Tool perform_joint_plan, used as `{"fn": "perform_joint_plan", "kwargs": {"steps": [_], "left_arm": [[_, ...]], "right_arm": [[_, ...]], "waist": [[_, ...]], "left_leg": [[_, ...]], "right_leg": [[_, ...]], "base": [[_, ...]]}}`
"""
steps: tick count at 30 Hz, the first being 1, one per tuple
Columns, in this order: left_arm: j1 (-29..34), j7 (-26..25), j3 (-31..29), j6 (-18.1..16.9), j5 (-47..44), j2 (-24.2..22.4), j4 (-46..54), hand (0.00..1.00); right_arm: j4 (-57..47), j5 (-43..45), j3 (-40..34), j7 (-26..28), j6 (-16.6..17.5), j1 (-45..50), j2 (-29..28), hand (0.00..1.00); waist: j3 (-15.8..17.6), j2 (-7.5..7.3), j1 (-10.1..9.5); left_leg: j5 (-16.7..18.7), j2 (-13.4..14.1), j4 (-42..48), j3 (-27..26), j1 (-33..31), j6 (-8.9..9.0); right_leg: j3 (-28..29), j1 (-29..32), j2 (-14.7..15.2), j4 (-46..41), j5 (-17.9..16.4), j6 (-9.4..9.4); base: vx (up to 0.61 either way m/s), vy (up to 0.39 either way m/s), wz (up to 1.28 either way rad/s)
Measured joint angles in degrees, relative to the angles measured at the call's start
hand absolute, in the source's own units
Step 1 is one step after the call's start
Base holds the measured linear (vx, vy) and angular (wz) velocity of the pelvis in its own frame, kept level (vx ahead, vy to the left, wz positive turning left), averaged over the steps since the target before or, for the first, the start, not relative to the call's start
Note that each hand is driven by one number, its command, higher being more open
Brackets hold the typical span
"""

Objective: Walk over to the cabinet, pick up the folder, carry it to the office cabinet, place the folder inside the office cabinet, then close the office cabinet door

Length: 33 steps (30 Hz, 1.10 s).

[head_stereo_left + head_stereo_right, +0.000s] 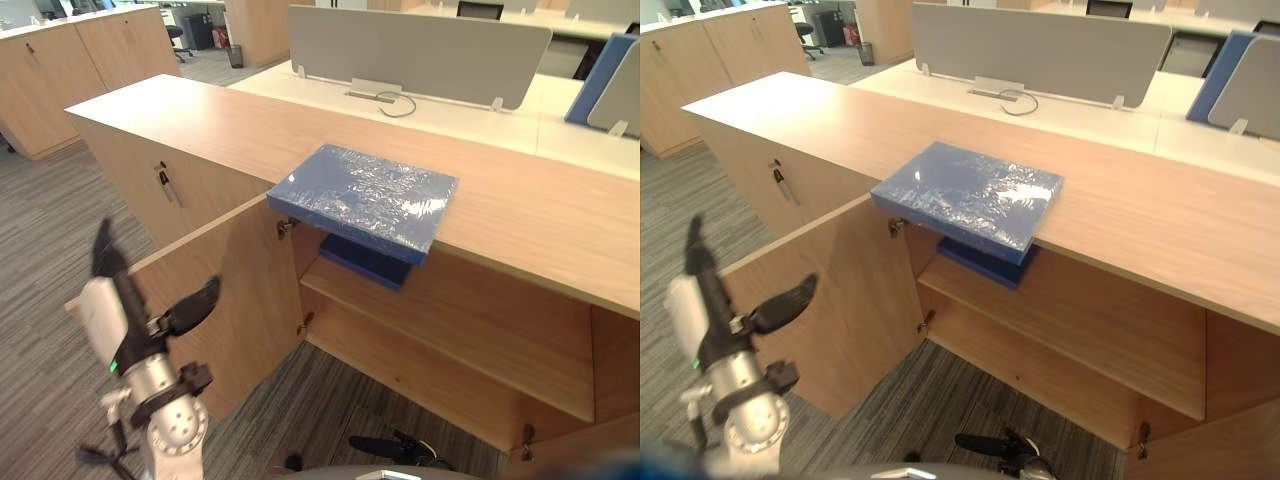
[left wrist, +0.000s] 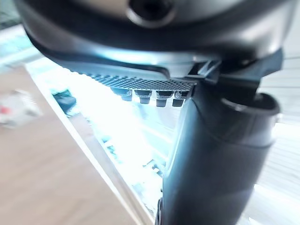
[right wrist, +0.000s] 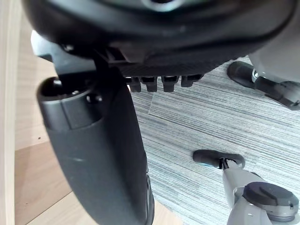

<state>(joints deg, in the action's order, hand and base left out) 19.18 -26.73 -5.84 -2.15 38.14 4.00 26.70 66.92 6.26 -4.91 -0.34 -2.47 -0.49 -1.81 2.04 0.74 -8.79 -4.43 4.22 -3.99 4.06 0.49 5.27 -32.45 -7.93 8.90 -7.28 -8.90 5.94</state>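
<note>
Pick-up is pending: the left hand [image 1: 128, 325], wide and empty, is hovering near left; next, reaching right for the folder [image 1: 365, 198] overhanging the cabinet [image 1: 520, 215].

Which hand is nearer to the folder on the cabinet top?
Left, probably. The left hand is raised by the open door, left of the folder; the right hand hangs low over the carpet.

Grey striped carpet [image 1: 60, 240] covers the floor of an open office. Beyond the near woodwork stand white desks [image 1: 560, 110] with a grey divider screen [image 1: 420, 50] and a blue panel [image 1: 600, 75]. Light wooden cupboards [image 1: 70, 75] line the far left, with an office chair [image 1: 178, 38] and a dark bin [image 1: 235, 55] behind them.
</note>
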Motion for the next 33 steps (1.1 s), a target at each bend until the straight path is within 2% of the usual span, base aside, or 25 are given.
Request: {"fn": "perform_joint_plan", "kwargs": {"steps": [2,5,8,11,13,20,24,28,33], "left_arm": [[-2.50,0.11,2.63,-1.67,5.89,2.66,0.27,1.00],[-4.74,0.60,3.81,-3.79,10.46,6.19,0.26,1.00],[-5.49,1.04,3.93,-4.76,13.25,10.50,-0.42,1.00],[-7.63,1.20,4.43,-5.36,14.97,14.36,-4.81,1.00],[-8.94,2.45,4.84,-5.53,16.94,18.69,-10.21,1.00],[-9.55,4.55,5.01,-6.17,20.58,26.42,-17.44,1.00],[-10.00,4.96,5.04,-6.64,21.08,27.73,-18.55,1.00],[-12.36,5.42,5.59,-7.18,21.12,28.01,-20.28,1.00],[-15.52,5.49,7.10,-7.14,21.17,28.99,-22.04,1.00]], "right_arm": [[0.51,-0.09,0.01,0.03,0.63,-0.63,1.16,1.00],[1.46,-1.71,0.00,0.10,1.32,-0.99,2.24,1.00],[1.57,-1.78,-0.02,0.29,1.40,-0.84,3.79,1.00],[1.83,-2.25,-0.08,0.35,1.49,-0.73,5.19,1.00],[1.81,-2.37,-0.08,0.52,1.58,-0.58,5.64,1.00],[1.05,-3.98,-0.67,1.25,2.08,1.53,7.28,1.00],[0.55,-3.97,-1.24,1.45,2.14,1.84,7.70,1.00],[0.03,-3.97,-2.63,1.74,2.56,1.94,7.99,1.00],[0.01,-3.97,-3.04,1.74,2.63,1.94,7.92,1.00]], "waist": [[-0.26,1.07,1.25],[-0.52,1.64,1.87],[-0.49,1.72,2.40],[-0.20,1.98,2.77],[-0.11,2.00,3.05],[0.26,1.80,3.55],[0.37,1.99,4.24],[0.85,2.87,4.40],[0.85,2.90,5.02]], "left_leg": [[-0.03,0.04,-0.01,-0.44,-0.04,-0.04],[-0.03,0.43,-0.01,-1.31,0.09,-0.04],[-0.04,0.74,0.00,-2.06,0.56,-0.04],[-0.03,1.27,-0.11,-2.67,0.77,-0.04],[-0.03,1.81,-0.77,-3.32,1.78,-0.04],[0.05,1.94,-0.93,-5.16,2.15,-0.16],[0.05,2.01,-0.93,-5.57,2.18,-0.16],[0.05,2.06,-0.92,-6.71,2.34,-0.16],[0.07,2.03,-0.91,-7.03,2.71,-0.20]], "right_leg": [[0.67,0.39,-0.08,0.00,0.08,-0.11],[2.29,1.14,-0.30,-0.07,0.08,-0.31],[3.41,1.39,-0.45,-0.37,-0.10,-0.68],[4.56,2.28,-0.71,-1.54,-0.43,-1.27],[5.27,2.13,-1.16,-1.70,-0.42,-1.52],[7.67,3.86,-0.95,-2.61,-0.20,-1.55],[8.17,4.16,-1.02,-2.72,-0.16,-1.57],[9.56,5.03,-1.02,-3.33,-0.06,-1.71],[10.39,5.20,-0.97,-3.60,-0.05,-1.74]], "base": [[-0.01,-0.020,-0.16],[0.00,-0.017,-0.24],[-0.01,-0.021,-0.19],[-0.04,-0.013,-0.13],[-0.06,-0.014,-0.16],[-0.06,0.010,-0.16],[-0.02,0.002,-0.07],[-0.01,-0.001,-0.16],[-0.01,-0.006,-0.09]]}}
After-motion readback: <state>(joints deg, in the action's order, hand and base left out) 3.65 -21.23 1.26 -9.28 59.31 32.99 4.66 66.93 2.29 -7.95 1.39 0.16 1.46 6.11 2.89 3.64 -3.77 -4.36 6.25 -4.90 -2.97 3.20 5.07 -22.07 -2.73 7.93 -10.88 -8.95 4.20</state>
